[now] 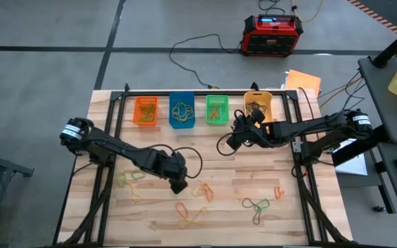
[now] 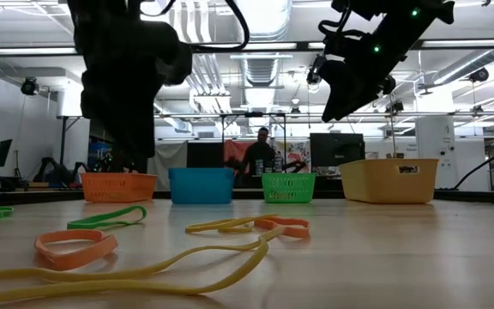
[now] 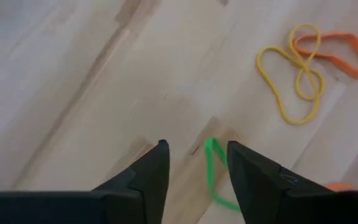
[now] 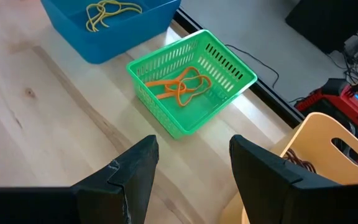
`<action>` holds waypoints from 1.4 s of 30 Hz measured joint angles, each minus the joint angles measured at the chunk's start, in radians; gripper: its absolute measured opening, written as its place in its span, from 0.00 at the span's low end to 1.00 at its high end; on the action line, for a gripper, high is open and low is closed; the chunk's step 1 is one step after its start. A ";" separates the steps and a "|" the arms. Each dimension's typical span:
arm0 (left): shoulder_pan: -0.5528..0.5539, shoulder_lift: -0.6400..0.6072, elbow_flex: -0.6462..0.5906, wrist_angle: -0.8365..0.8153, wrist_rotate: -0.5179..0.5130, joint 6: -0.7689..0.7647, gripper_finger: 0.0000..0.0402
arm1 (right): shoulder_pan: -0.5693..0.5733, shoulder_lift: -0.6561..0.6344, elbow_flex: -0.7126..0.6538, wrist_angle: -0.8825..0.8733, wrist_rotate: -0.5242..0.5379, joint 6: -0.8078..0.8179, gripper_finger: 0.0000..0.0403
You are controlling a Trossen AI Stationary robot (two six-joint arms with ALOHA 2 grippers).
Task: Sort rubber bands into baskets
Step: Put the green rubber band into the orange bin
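The left hand (image 3: 194, 171) was held released astride a green band (image 3: 213, 174); it could be missed, lying flat on the worktop (image 3: 73, 74). The right hand (image 4: 191, 168), released and empty, was held at one o'clock.

A pale wooden table (image 1: 253, 207) made of planks stands on a grey concrete floor (image 1: 47, 69) crossed by dark lines. A red-and-black box (image 1: 272, 34) sits on the floor beyond the table, with black cables (image 1: 191, 45) trailing from it. A dark desk (image 1: 391, 96) stands at the right edge. Seen level across the table, the room is a large workshop with white ceiling pipes (image 2: 256, 81) and bright strip lights (image 2: 24, 53). A person (image 2: 258, 157) stands far behind, beside a dark monitor (image 2: 336, 148).
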State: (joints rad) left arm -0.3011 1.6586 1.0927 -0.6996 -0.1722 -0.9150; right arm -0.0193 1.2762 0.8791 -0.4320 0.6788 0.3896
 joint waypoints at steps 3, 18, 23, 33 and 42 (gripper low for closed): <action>-0.009 0.025 0.000 0.020 0.014 -0.020 0.40 | 0.000 0.000 0.000 -0.001 -0.003 -0.001 0.48; -0.043 0.136 -0.002 0.096 0.052 0.025 0.41 | 0.002 0.000 -0.007 -0.004 -0.006 -0.001 0.48; -0.054 0.176 -0.002 0.112 0.051 0.027 0.41 | 0.002 0.000 -0.007 -0.004 -0.007 0.003 0.48; -0.056 0.197 -0.002 0.116 0.034 0.036 0.26 | 0.002 0.000 -0.012 -0.004 -0.009 0.003 0.48; -0.053 0.151 0.007 0.072 0.035 0.129 0.02 | 0.002 0.000 -0.019 -0.004 -0.009 0.006 0.48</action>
State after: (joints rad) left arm -0.3538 1.8094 1.0995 -0.6271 -0.1371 -0.7861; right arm -0.0174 1.2766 0.8602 -0.4358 0.6703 0.3955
